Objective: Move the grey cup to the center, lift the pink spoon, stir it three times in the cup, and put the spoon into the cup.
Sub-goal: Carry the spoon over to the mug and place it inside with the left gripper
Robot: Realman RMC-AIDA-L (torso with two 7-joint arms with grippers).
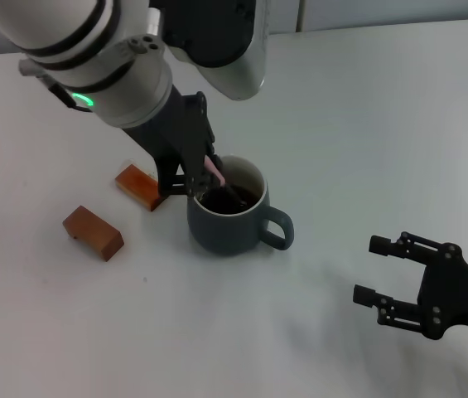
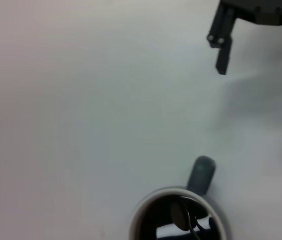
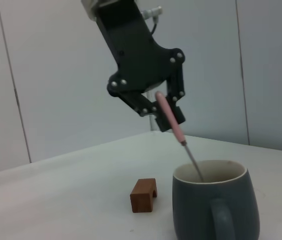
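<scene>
The grey cup [image 1: 225, 228] stands near the middle of the white table, its handle toward my right side, with dark liquid inside. My left gripper [image 1: 196, 182] is just above the cup's far-left rim, shut on the pink handle of the pink spoon [image 1: 214, 172]. The spoon slants down with its metal end in the liquid. The right wrist view shows the spoon [image 3: 169, 117] held by the left gripper [image 3: 163, 112] over the cup [image 3: 210, 210]. The left wrist view shows the cup's handle [image 2: 202, 172] and the spoon bowl [image 2: 180, 216] inside. My right gripper [image 1: 370, 269] is open and empty at the lower right.
Two brown rectangular blocks lie left of the cup, one [image 1: 140, 186] close behind the left gripper and one [image 1: 93, 233] nearer the front. One block [image 3: 143, 195] shows in the right wrist view. The right gripper [image 2: 258, 67] also shows in the left wrist view.
</scene>
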